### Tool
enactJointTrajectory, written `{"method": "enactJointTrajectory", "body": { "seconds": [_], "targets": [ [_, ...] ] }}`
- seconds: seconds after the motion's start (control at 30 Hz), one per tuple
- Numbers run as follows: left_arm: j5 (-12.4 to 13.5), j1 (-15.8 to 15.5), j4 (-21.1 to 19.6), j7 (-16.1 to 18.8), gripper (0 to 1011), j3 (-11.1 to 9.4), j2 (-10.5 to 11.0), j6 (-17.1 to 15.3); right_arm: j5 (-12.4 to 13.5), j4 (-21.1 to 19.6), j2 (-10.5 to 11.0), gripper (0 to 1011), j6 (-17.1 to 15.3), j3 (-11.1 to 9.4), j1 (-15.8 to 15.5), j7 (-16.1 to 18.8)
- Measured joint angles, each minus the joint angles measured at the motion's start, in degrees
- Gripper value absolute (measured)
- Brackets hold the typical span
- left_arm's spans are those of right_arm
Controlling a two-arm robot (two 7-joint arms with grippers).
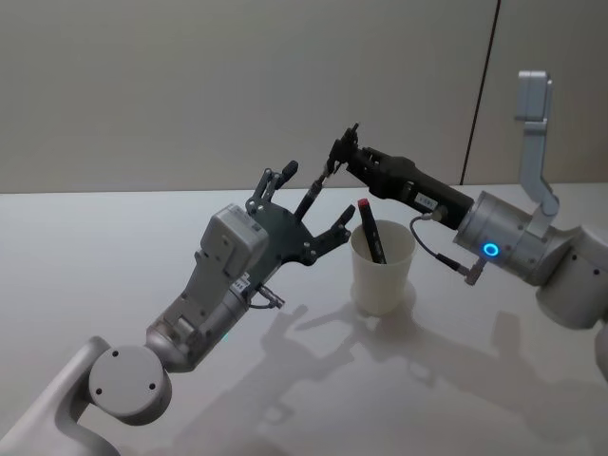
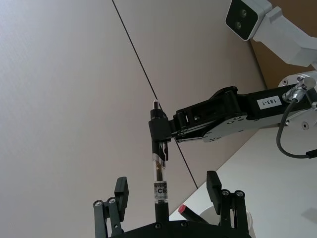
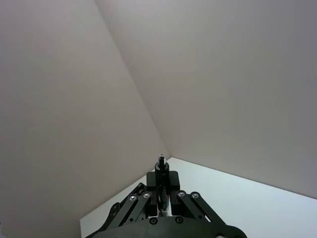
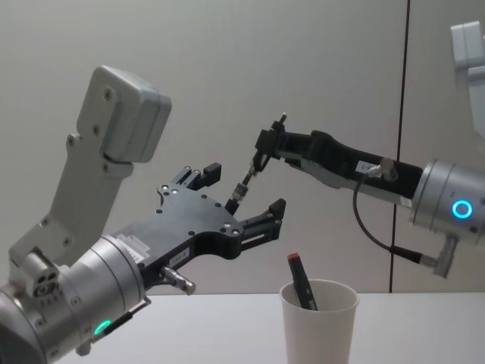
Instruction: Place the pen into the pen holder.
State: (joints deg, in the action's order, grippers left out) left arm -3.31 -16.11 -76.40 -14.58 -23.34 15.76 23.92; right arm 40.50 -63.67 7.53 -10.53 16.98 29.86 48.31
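Label "183-1" [image 2: 268, 101] marks right end effector [image 2: 159, 130] gripping pen [image 2: 159, 186].

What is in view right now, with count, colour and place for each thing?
White paper cup pen holder: one, white, upright on the table, to the right of the left gripper.
Dark pen with a red cap: one, standing tilted inside the cup, red end up.
Black pen with a clear barrel: one, held in the air above and left of the cup, its upper end pinched by the right gripper, its lower part between the left gripper's spread fingers.
White table: one, under everything.
Left gripper: black, open, raised left of the cup.
Right gripper: black, shut on the pen's upper end, above the cup.
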Motion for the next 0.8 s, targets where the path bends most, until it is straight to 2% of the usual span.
{"method": "enactJointTrajectory", "body": {
  "seconds": [0.27, 0.43, 0.7, 0.8],
  "targets": [
    [0.00, 0.00, 0.00, 0.00, 1004, 0.00, 0.00, 0.04, -0.32, -0.86, 0.42, 130, 1.03, -0.03, -0.23, -1.39],
    [0.00, 0.00, 0.00, 0.00, 1004, 0.00, 0.00, 0.05, -1.24, -2.80, 1.07, 130, 2.24, -0.30, -1.01, -3.78],
    [-0.01, 0.00, 0.00, -0.01, 1004, 0.00, 0.00, 0.05, -3.35, -6.88, 2.34, 130, 3.81, -0.79, -2.72, -8.78],
    [-0.01, 0.00, -0.01, -0.01, 1004, 0.00, 0.00, 0.05, -4.63, -9.29, 3.04, 130, 4.24, -1.00, -3.75, -11.80]
  ]
}}
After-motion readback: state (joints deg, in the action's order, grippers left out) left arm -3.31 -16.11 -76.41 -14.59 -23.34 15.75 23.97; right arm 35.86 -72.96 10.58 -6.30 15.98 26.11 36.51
